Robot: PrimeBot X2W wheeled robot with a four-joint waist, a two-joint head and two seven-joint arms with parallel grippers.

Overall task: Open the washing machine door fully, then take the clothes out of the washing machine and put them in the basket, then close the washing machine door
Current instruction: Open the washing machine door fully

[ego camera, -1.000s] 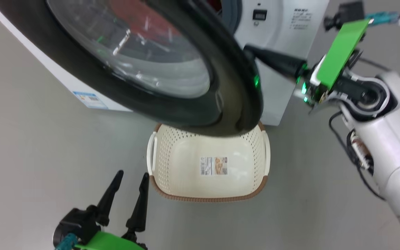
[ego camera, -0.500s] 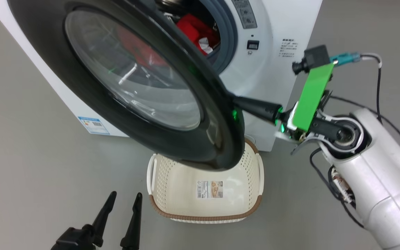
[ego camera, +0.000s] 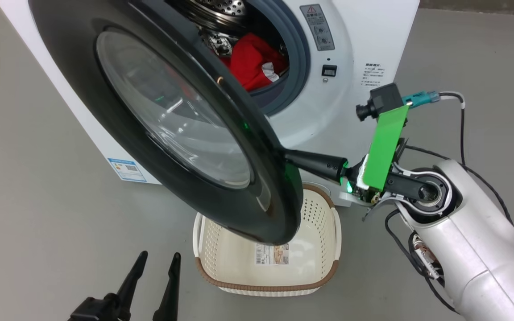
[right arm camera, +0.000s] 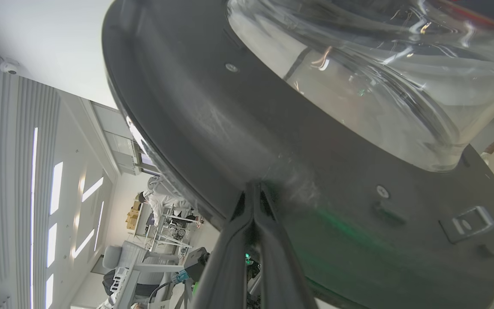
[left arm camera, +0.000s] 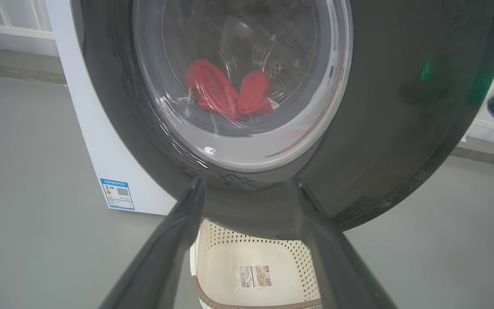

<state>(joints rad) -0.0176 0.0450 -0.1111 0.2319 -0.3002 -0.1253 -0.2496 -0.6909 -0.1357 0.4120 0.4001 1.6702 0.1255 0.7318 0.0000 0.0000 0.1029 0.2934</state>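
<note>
1. Door. The washing machine door (ego camera: 172, 133) stands partly open. It is swung out from the front of the washing machine (ego camera: 373, 40), with its glossy black rim and outer glass turned toward the head camera.

2. Right gripper. The right gripper (ego camera: 289, 157) sits at the door's free edge, on its inner side. The two fingers are pressed together with nothing between them. In the right wrist view their tips touch the dark inner face of the door rim, just beside the bulging glass bowl.

3. Right arm. The pale forearm (ego camera: 475, 254) comes in from the right of the door. The wrist is bent so that the fingers run almost level toward the door edge. A green plate (ego camera: 384, 147) on the wrist stands upright.

4. Left gripper. The left gripper (ego camera: 159, 255) hangs below the door's outer face, apart from it. Its fingers are spread wide, hold nothing and point up at the lower rim.

5. Clothes. The clothes (ego camera: 252, 60) lie behind the door in the steel drum. They show past the door's edge and, in the left wrist view, through its glass.

6. Basket. The basket (ego camera: 315, 214) stands on the floor (ego camera: 38, 200) beneath the door's lower edge, which partly covers it. The sticker on its bottom shows.
</note>
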